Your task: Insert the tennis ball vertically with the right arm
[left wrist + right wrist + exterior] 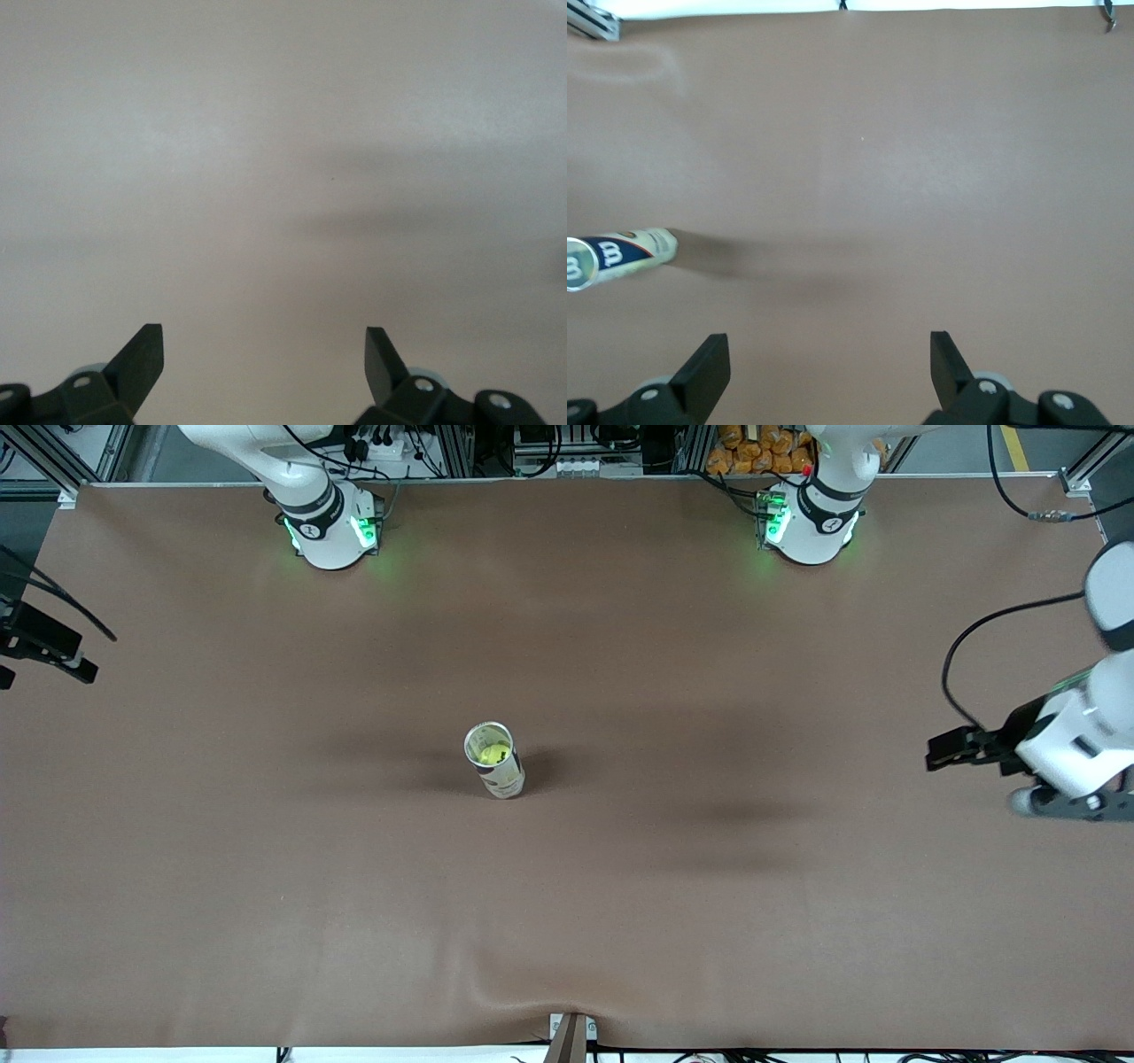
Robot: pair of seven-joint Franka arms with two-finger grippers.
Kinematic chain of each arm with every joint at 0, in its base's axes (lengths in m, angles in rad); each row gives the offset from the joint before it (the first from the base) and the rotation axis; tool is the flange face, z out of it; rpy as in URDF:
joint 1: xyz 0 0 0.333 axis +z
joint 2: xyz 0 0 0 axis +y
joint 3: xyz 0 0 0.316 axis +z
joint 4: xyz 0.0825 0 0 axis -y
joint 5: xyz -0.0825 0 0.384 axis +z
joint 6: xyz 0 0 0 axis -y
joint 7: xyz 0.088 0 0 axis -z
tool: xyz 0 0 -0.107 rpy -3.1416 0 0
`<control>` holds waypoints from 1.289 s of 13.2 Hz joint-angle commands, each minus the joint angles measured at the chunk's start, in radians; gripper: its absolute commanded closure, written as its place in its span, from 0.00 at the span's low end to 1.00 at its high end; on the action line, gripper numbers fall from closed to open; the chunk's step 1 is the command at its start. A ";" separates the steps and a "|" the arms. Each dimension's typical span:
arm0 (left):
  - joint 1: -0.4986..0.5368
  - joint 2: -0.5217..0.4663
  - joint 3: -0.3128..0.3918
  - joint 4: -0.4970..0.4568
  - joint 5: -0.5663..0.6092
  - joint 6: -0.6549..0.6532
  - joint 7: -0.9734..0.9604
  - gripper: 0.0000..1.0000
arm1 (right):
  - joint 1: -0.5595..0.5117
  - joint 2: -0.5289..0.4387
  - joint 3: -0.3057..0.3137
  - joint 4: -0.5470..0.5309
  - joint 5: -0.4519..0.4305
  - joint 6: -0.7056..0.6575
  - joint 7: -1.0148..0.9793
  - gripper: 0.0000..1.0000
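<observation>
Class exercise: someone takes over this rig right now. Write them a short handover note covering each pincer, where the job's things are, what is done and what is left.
Left pincer: open, empty, over bare table at the left arm's end; moving back toward its side of the table.
Right pincer: open, empty, over the table at the right arm's end.
Can: upright mid-table, top open.
Tennis ball: already inside the can.
Done: insertion.
Left: nothing apparent.
</observation>
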 commanded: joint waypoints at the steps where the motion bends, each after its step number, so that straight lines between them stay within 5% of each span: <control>1: -0.065 -0.081 0.129 -0.027 -0.065 -0.075 -0.006 0.00 | 0.051 -0.069 0.010 -0.092 -0.072 0.024 0.007 0.00; 4: -0.091 -0.147 0.146 -0.033 -0.047 -0.108 0.026 0.00 | 0.030 -0.100 0.017 -0.096 -0.071 -0.013 -0.001 0.00; 6: -0.097 -0.164 0.145 -0.046 -0.031 -0.106 0.044 0.00 | -0.019 -0.100 0.080 -0.094 -0.083 -0.030 -0.001 0.00; 17: -0.099 -0.169 0.123 -0.040 0.023 -0.155 0.070 0.00 | -0.053 -0.096 0.080 -0.161 -0.098 -0.044 -0.004 0.00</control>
